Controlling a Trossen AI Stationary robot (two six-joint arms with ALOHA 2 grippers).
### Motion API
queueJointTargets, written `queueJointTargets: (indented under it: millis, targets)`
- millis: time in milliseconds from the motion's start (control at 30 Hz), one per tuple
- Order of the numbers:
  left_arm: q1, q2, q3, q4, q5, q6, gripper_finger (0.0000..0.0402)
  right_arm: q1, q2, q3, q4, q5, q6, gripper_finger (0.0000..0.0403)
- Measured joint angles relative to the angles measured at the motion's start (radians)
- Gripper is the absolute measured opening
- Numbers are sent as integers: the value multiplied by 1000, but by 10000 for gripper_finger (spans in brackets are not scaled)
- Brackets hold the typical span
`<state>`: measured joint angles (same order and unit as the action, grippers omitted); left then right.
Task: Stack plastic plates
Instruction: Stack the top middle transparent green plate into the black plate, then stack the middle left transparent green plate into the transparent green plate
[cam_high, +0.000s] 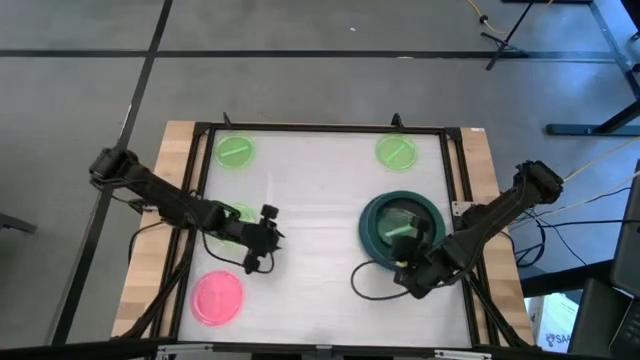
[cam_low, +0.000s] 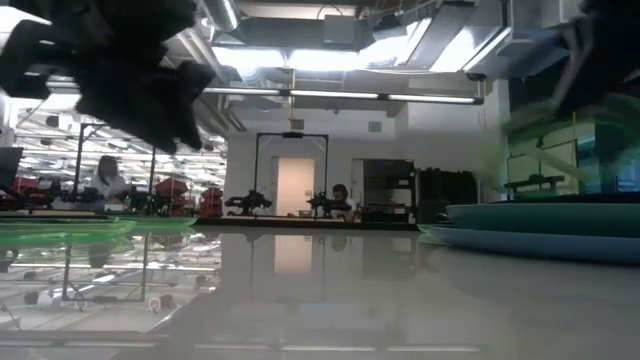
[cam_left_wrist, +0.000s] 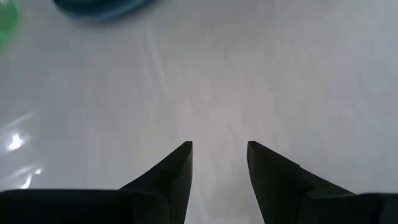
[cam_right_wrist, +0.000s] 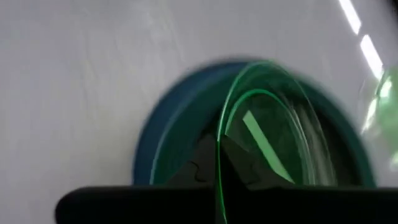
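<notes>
1. Plates lie spread over the white counter: a large teal-green plate sits on the right half, and in the low view it rests on a slate-blue plate beneath it.
2. The right gripper is over the near edge of that stack, its fingers closed on the rim of a small translucent lime-green plate; the plate is tilted up on edge above the teal one.
3. The left gripper hovers over bare counter left of centre, its two dark fingers partly apart and holding nothing.
4. A second small lime-green plate lies near the far left corner, and a third near the far right.
5. Another lime-green plate lies at the left side, mostly hidden under the left arm.
6. A pink plate rests flat near the front left corner, apart from the others.
7. Beyond the counter, the low view shows a room with people seated far back.
</notes>
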<state>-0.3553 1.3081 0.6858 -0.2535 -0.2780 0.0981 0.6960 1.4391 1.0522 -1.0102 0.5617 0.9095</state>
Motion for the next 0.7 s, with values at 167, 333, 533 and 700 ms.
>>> queueJointTargets:
  millis: [167,333,533,700]
  targets:
    - [3,-34,-13,-37,-45,-43,147,33,1,-54,-12,-56,164,0]
    - [3,-26,-13,-26,-60,-44,147,8,3,-143,26,-27,245,1]
    - [4,-24,-12,-36,-70,-74,147,-48,3,-208,88,-33,258,51]
    - [40,-24,30,-140,-98,-166,147,-103,2,-130,63,-39,67,140]
